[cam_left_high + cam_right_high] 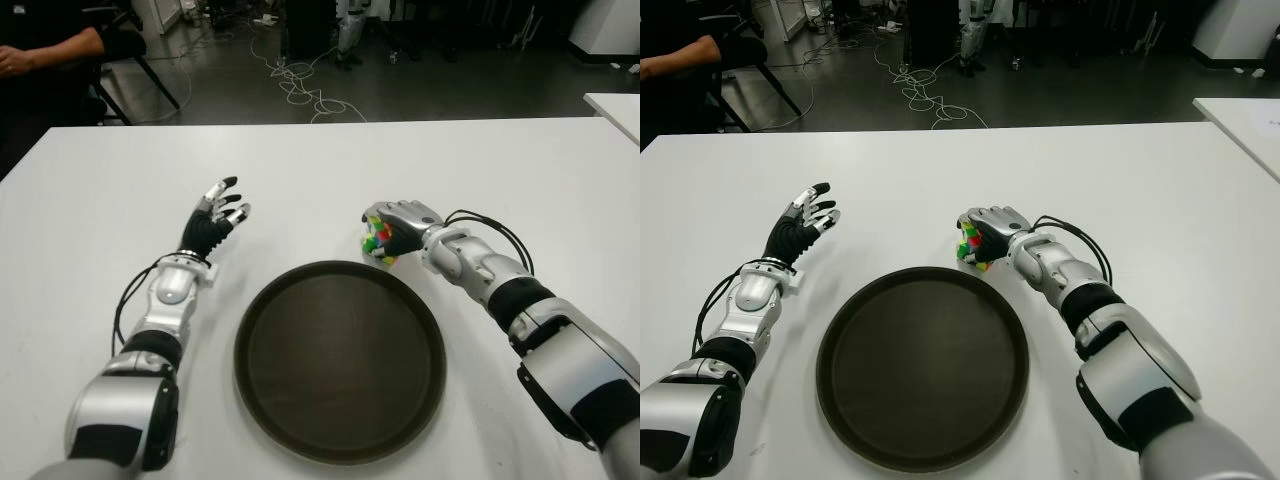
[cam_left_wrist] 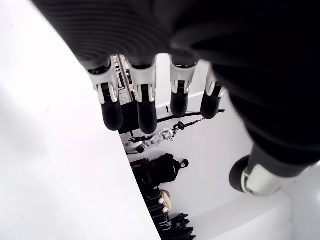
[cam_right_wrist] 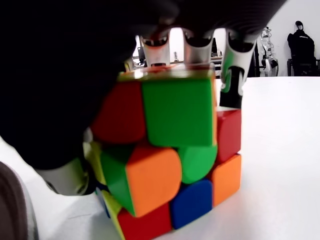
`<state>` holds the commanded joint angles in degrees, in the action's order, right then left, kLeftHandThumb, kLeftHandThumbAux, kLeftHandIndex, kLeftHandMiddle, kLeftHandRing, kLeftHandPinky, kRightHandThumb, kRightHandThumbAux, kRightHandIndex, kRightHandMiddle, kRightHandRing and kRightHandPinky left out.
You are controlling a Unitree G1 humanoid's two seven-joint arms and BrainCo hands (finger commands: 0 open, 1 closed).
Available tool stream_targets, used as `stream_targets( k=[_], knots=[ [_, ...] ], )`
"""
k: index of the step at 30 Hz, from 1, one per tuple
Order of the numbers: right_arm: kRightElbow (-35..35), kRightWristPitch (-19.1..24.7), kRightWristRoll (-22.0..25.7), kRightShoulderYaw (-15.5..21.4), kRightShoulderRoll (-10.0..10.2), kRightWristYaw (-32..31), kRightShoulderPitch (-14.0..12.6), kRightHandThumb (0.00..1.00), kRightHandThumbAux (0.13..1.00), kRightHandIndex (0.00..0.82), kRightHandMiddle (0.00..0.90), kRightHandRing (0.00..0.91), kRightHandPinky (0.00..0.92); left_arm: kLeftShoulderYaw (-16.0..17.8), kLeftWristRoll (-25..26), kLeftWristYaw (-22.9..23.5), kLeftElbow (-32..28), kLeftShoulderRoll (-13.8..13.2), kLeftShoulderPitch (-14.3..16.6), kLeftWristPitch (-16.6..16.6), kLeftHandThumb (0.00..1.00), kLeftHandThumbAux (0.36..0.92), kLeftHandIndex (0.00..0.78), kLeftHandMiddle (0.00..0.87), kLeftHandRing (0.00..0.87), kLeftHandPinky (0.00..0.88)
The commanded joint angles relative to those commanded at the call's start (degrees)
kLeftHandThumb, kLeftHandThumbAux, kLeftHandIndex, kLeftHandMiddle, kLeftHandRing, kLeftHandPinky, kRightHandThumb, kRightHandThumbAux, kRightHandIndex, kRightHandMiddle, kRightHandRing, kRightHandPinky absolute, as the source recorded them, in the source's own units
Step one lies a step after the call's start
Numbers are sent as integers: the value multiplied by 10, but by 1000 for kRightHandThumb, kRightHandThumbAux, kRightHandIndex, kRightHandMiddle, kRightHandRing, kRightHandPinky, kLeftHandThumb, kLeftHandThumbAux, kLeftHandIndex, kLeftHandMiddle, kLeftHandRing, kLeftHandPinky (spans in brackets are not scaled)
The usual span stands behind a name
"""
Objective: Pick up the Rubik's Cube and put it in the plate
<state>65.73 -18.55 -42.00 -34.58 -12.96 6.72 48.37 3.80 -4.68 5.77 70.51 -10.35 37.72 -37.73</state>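
The Rubik's Cube (image 1: 378,246) sits on the white table (image 1: 300,165) just beyond the far right rim of the dark round plate (image 1: 340,370). My right hand (image 1: 396,222) covers the cube from above and behind. In the right wrist view its fingers (image 3: 195,47) curl over the cube's (image 3: 170,150) top and the thumb presses its side; the cube's bottom appears to touch the table. My left hand (image 1: 218,212) shows left of the plate, fingers (image 2: 142,107) spread and holding nothing.
A person's arm (image 1: 45,50) and a chair show beyond the table's far left corner. Cables (image 1: 305,90) lie on the floor behind. Another white table (image 1: 615,105) stands at the far right.
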Motion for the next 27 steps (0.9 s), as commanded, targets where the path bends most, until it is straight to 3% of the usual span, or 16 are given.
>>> stream_targets(
  k=[11, 27],
  knots=[
    [-8, 18, 13, 14, 5, -12, -4, 939, 674, 428, 409, 492, 453, -4, -6, -11, 0, -1, -1, -2, 154, 598, 57, 92, 120, 166],
    [-16, 28, 19, 23, 6, -10, -8, 939, 675, 433, 396, 496, 483, -7, -9, -17, 0, -2, 0, 0, 142, 587, 53, 93, 124, 166]
  ],
)
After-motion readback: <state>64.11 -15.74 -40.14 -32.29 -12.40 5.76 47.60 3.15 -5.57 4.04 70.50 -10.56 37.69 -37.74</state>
